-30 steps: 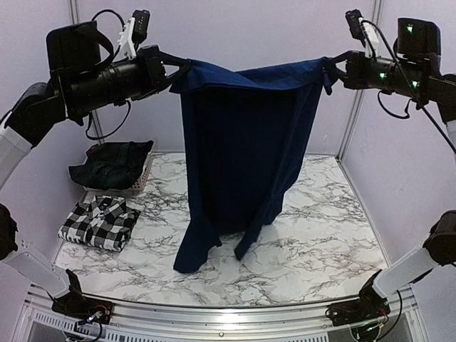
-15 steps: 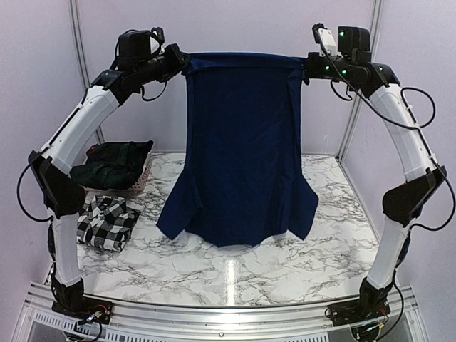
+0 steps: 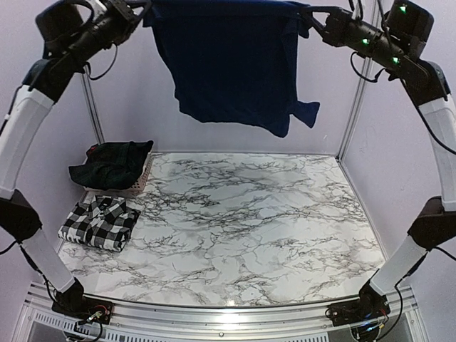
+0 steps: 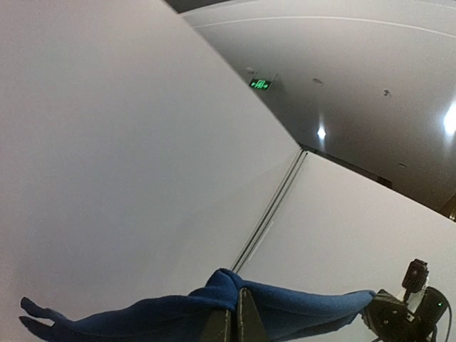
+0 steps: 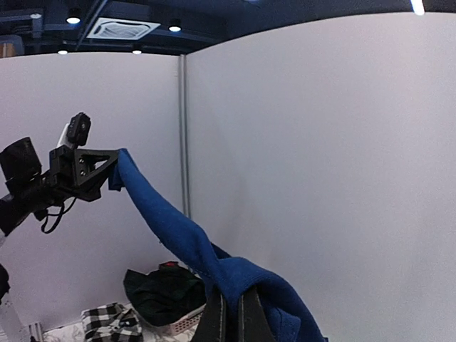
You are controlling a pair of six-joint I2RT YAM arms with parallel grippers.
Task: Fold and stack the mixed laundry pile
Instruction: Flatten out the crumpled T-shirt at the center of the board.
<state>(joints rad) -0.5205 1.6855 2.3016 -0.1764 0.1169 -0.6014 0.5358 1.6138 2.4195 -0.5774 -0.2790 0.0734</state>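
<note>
The navy blue T-shirt (image 3: 231, 64) hangs high above the table, stretched between both grippers and clear of the surface. My left gripper (image 3: 146, 8) is shut on its upper left corner; in the left wrist view the cloth (image 4: 299, 313) bunches over the closed fingers (image 4: 235, 324). My right gripper (image 3: 308, 16) is shut on the upper right corner; the shirt (image 5: 171, 228) runs from it toward the other arm. The black-and-white check shirt (image 3: 100, 222) lies folded at the table's left. The dark green-and-navy plaid garment (image 3: 112, 164) sits in a basket behind it.
The marble table top (image 3: 242, 221) lies under the hanging shirt. A pinkish basket (image 3: 142, 178) stands at the back left. Booth walls and a corner post (image 3: 354, 121) close in the back and sides.
Both arms have lifted the navy T-shirt much higher. Its hem, which touched the table a second ago, now swings free well above it.
</note>
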